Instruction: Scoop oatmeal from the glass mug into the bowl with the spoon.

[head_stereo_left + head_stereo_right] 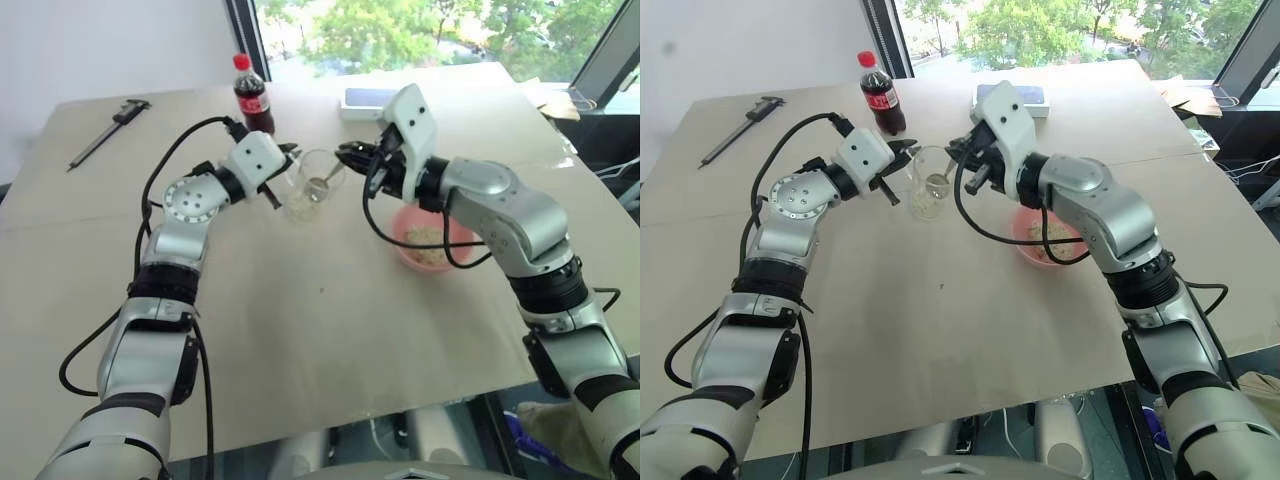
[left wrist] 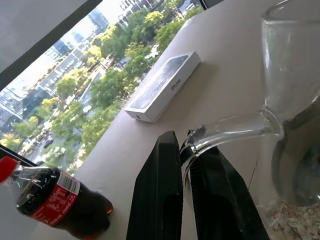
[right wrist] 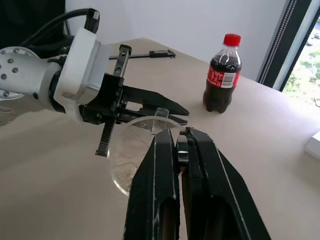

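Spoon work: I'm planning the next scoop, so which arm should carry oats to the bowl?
The right. Its tool is shut on the spoon, whose head sits inside the mug, and the bowl stands on that arm's side. The left tool is shut on the mug's handle, steadying it.

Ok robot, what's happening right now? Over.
Left gripper shut on clear glass mug handle. Right gripper shut on shiny silver spoon, head in mug. Pink bowl holds oats. Nothing blocking.

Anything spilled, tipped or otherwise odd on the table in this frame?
Nothing spilled. The glass mug is lifted and tilted, held by its handle in the left gripper, while the right gripper dips the spoon into it. A caliper lies unused on the table.
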Tool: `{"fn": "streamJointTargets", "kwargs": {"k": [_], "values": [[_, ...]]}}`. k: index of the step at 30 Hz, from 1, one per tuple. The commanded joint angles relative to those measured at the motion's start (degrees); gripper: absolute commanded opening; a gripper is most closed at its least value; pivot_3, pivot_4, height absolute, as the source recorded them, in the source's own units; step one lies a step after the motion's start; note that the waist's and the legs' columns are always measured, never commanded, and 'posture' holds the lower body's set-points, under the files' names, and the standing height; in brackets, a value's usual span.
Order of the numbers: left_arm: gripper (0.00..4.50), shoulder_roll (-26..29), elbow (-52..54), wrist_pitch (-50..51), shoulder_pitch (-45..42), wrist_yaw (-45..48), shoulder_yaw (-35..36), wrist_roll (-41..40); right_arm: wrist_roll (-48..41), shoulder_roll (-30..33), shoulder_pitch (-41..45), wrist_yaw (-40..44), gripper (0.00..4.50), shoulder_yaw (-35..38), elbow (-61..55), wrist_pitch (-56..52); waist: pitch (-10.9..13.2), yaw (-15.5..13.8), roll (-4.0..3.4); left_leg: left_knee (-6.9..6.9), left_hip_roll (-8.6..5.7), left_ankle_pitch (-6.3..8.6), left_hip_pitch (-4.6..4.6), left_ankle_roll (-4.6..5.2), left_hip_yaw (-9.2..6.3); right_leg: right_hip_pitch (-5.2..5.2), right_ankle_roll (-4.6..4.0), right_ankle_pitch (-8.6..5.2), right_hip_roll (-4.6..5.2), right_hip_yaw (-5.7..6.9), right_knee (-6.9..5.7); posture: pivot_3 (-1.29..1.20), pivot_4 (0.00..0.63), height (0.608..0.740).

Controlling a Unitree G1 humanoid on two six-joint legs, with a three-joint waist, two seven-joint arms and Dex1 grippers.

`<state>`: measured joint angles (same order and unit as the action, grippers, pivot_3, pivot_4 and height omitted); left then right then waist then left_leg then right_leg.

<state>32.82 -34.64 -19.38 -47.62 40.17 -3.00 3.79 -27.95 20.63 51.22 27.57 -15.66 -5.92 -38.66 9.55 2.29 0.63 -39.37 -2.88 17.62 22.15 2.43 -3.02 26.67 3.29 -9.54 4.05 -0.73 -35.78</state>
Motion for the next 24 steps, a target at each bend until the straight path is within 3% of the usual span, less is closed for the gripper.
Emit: {"fn": "streamJointTargets", "kwargs": {"k": [1, 11, 24], "values": [[0.14, 0.72, 1.24, -1.42, -1.99, 0.22, 0.58, -0.52, -0.57, -1.98, -0.39, -0.17, 0.0, 2.14, -1.53, -3.03, 0.0, 0.04, 0.0, 0.0, 0.0, 0.0, 0.0, 0.0, 0.0, 0.0, 0.0, 0.0, 0.0, 0.0, -0.02, 0.0, 0.15, 0.74], [0.14, -0.85, 1.24, -1.48, -1.81, -0.22, 0.37, -0.38, -10.18, -12.11, 0.35, -11.34, 0.0, 17.28, -1.58, -20.35, 0.0, 0.05, 0.0, -0.07, 0.0, -0.02, 0.0, -0.03, -0.04, 0.02, 0.0, 0.0, 0.01, -0.01, -0.07, 0.0, 0.15, 0.74], [0.14, -2.3, -0.05, -1.72, -1.64, -1.19, 0.45, -0.16, -17.42, -13.89, 4.6, -19.12, 0.0, 31.16, -0.68, -29.78, 0.0, 0.13, 0.0, -0.07, -0.01, -0.02, 0.0, -0.03, -0.02, 0.03, 0.0, 0.0, 0.01, -0.02, -0.13, 0.0, 0.15, 0.74]]}}
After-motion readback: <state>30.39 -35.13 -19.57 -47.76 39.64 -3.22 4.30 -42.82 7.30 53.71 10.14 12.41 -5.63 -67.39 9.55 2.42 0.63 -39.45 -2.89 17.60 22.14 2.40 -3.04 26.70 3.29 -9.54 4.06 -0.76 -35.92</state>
